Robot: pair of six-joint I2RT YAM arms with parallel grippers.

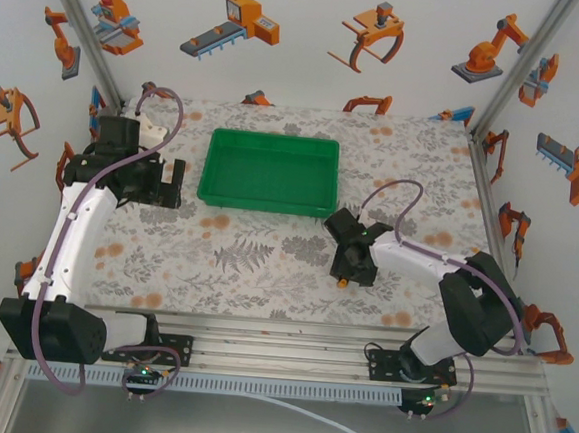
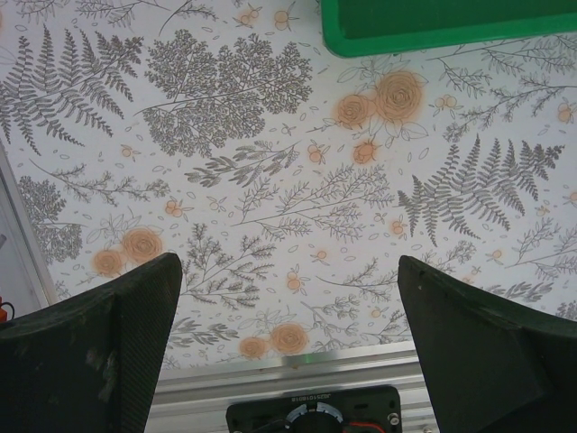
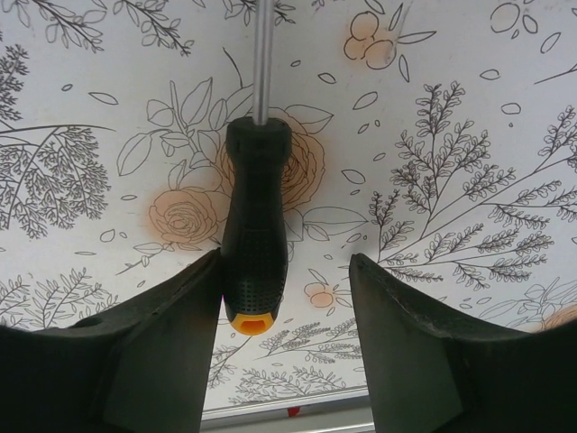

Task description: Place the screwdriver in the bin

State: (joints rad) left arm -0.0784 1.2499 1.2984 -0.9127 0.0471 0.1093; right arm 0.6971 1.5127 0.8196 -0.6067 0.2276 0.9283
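Note:
The screwdriver (image 3: 257, 207) lies on the flowered table, its black handle and orange end cap between the fingers of my right gripper (image 3: 285, 262). The gripper is open: the left finger rests against the handle and the right finger stands well apart. The thin metal shaft runs away from the wrist camera. From above, my right gripper (image 1: 352, 254) sits low over the tool, just below the bin's near right corner, and the orange cap (image 1: 345, 281) peeks out beneath it. The green bin (image 1: 270, 170) stands at the back centre with nothing in it. My left gripper (image 1: 168, 182) hangs open left of the bin.
In the left wrist view, the bin's rim (image 2: 451, 36) lies at the top right, with bare flowered tabletop below my left gripper (image 2: 288, 262). An aluminium rail (image 1: 280, 341) runs along the near table edge. White walls close off the back and sides.

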